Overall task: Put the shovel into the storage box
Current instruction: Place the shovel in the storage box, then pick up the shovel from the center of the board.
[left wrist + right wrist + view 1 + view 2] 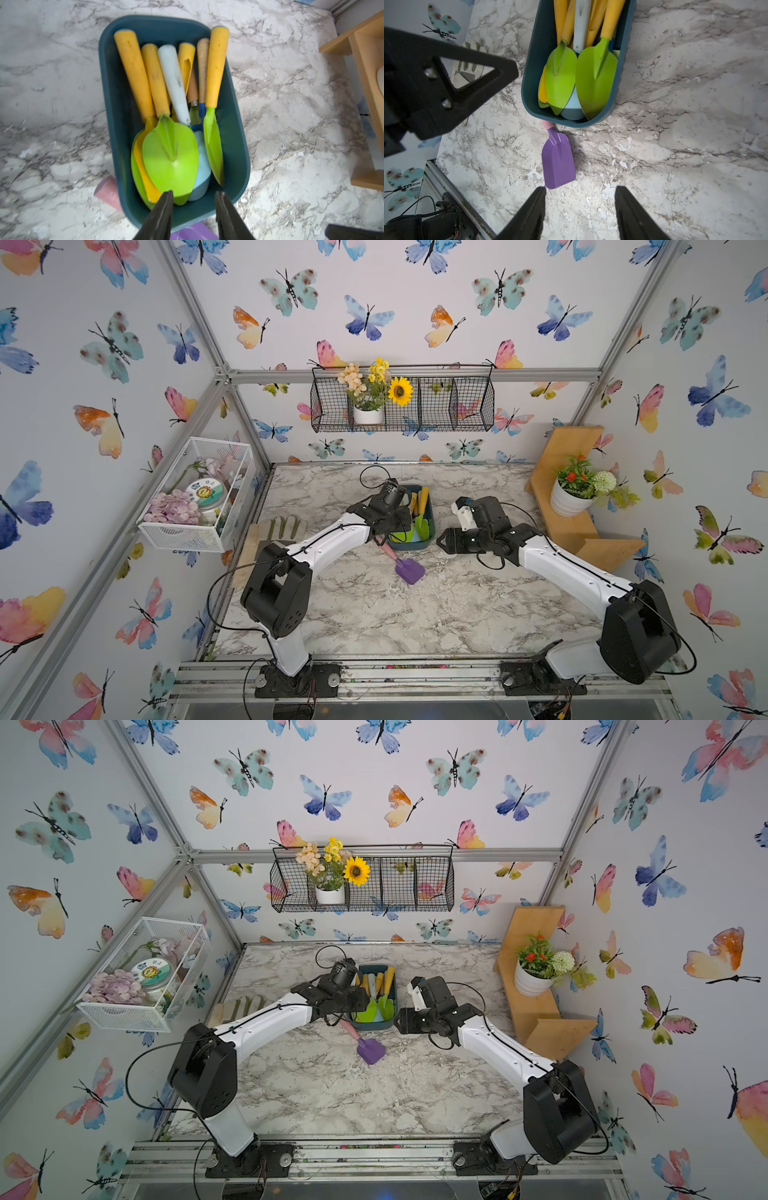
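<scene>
A: Top views first. Where's the shovel?
B: The purple shovel (409, 570), pink handle, lies flat on the desk (415, 614). It's outside the storage box (432, 526), just beside the box's end wall nearest the arm bases. It looks the same in both top views.
A: What's in the box?
B: Yellow-handled shovels (423, 502) with green blades, lying lengthwise. I'd count those as done.
A: Pincers from above?
B: The right pincer (400, 1022) is just beside the box's near corner, low over the desk. The left one is hidden under its own wrist, above the box.
A: Left wrist view?
B: The left pincer (194, 195) hangs over the box's near end. Its jaws are apart with nothing between them, so it's released. The pink handle shows at the box's outer corner.
A: Right wrist view?
B: The right pincer (580, 190) is released too, and empty. It's over the desk to the right of the box's near corner, beside the shovel. The handle end lies outside the box's long left wall and the blade points away from it.
A: How far along?
B: My call is nearly done. The purple shovel is the only one left out, and neither pincer is on it. It needs a grasp, a lift over the wall and a drop.
</scene>
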